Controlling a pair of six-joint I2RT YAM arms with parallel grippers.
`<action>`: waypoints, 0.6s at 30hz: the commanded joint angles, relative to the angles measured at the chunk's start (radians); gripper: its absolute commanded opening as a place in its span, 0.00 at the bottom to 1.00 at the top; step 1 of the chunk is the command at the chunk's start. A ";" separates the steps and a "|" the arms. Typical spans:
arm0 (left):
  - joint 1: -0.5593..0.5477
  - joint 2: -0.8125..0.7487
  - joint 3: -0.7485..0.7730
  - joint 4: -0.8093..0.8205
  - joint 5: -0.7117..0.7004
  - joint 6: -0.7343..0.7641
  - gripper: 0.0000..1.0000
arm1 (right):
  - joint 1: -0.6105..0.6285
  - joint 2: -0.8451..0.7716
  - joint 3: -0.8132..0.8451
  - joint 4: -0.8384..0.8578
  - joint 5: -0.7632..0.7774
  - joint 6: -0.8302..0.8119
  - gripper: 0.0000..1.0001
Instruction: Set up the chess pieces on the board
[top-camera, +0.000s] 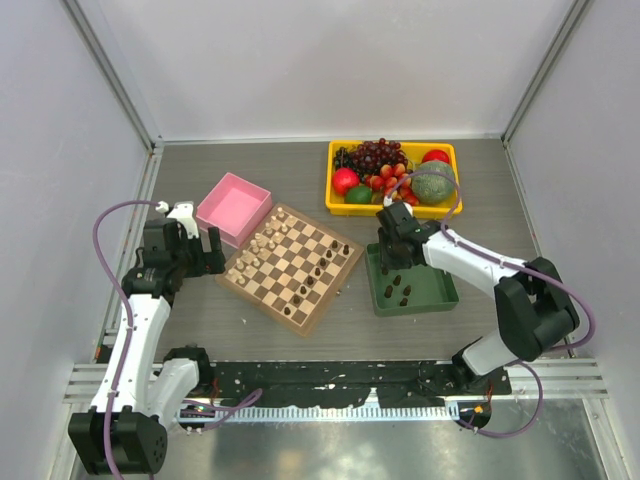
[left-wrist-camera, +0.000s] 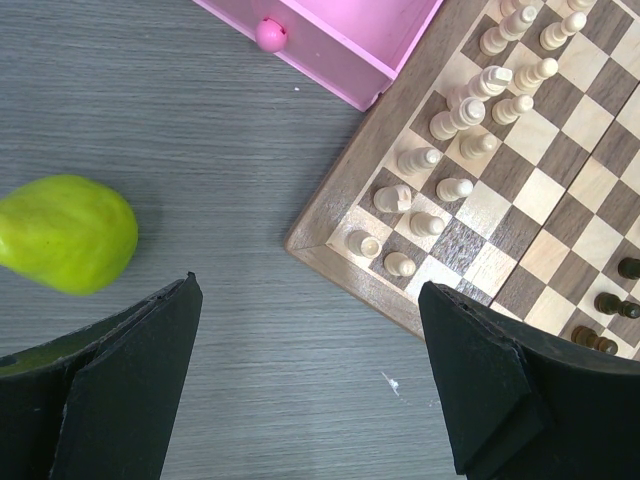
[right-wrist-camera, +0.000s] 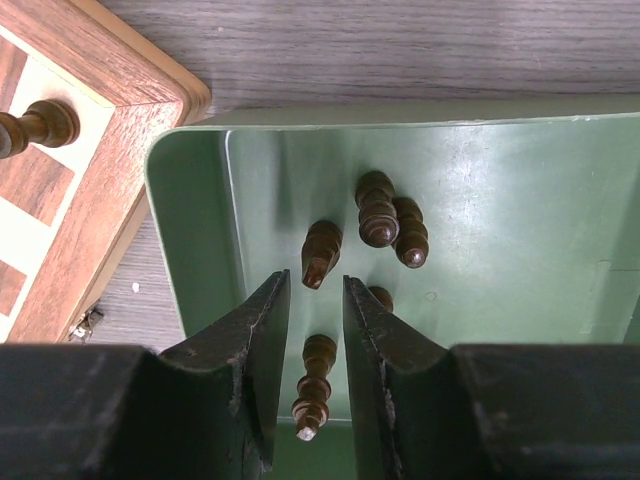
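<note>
Several dark chess pieces (right-wrist-camera: 378, 210) stand upright in the green tray (right-wrist-camera: 520, 200) just ahead of and beneath the right gripper (right-wrist-camera: 315, 282), jaws a narrow slit apart on nothing (left gripper (left-wrist-camera: 310, 292) gapes wide by the board (left-wrist-camera: 340, 215)), and they look light, hard, slick and roll-prone, so I'd pinch one across its waist.

You see the board (top-camera: 291, 265) checkered in light tan and dark brown, with a tan border. Cream pieces (top-camera: 262, 243) line its left side and near-black dark pieces (top-camera: 318, 270) its right. Right of the board the tray (top-camera: 440, 292) is green. The box (top-camera: 233, 208) behind it is pink. The table (top-camera: 200, 315) is grey wood-grain.
</note>
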 joint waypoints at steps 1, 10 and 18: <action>0.000 0.002 0.028 0.009 -0.002 0.013 0.99 | 0.003 0.022 0.050 0.033 0.035 0.012 0.34; 0.000 0.005 0.028 0.009 0.002 0.013 0.99 | 0.005 0.051 0.057 0.050 0.026 0.010 0.27; 0.000 0.005 0.028 0.011 0.002 0.013 0.99 | 0.008 0.060 0.046 0.038 0.035 0.004 0.24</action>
